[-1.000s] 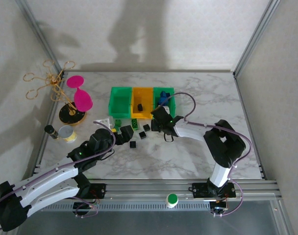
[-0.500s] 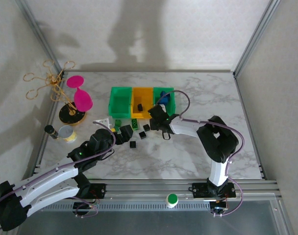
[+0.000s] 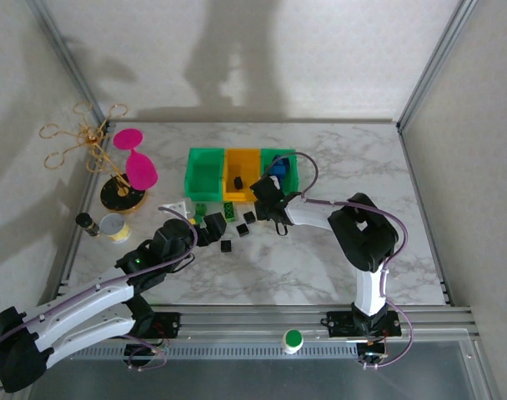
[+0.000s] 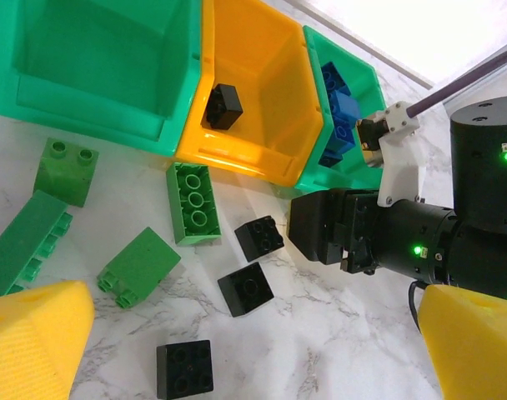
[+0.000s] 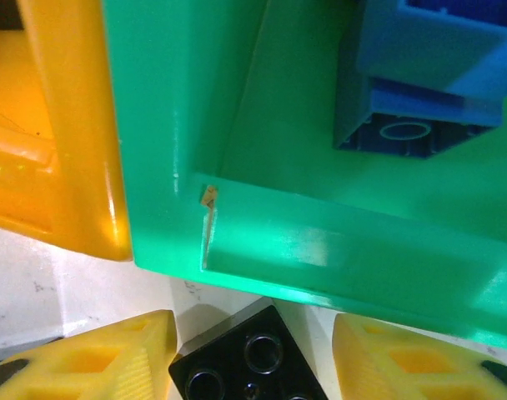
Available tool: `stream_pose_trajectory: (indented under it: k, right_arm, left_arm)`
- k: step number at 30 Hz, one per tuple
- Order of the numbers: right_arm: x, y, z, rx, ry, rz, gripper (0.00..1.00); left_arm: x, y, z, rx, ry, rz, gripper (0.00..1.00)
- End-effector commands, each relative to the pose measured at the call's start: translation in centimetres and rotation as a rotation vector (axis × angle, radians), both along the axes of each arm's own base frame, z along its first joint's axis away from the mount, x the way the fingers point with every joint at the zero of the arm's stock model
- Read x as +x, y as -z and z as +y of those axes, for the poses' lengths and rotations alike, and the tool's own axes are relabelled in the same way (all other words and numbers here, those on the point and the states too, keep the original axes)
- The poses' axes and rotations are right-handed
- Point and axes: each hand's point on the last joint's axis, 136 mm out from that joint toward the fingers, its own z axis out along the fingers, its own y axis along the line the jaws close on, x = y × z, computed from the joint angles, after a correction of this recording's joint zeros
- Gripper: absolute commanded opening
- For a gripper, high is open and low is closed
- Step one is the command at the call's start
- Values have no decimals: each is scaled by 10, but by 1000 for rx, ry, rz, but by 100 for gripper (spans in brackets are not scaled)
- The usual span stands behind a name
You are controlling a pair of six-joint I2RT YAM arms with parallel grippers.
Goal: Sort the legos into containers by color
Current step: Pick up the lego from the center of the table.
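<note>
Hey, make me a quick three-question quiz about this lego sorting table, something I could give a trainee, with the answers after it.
1. True or false: the left green bin already holds a green lego.
2. What colour is the brick inside the orange bin? A blue, B black, C green.
3. In a few words: what lies between the jaws of the right gripper?

Key: 1 false, it is empty. 2 B. 3 a black brick on the table, just in front of the bins.
</note>
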Motion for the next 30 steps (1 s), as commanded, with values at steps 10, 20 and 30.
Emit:
stream_pose_trajectory:
  k: [10, 20, 30]
  right_arm:
    - [-3, -3, -6, -16, -16, 1, 38]
    - [-17, -22, -7, 13, -26, 0, 33]
    - [-8, -81, 22, 125, -52, -58, 34]
  left_arm:
    - [2, -9, 2, 10, -19, -21, 100]
    - [4, -18, 4, 16, -22, -42, 100]
    - [13, -37, 6, 43, -39, -86, 100]
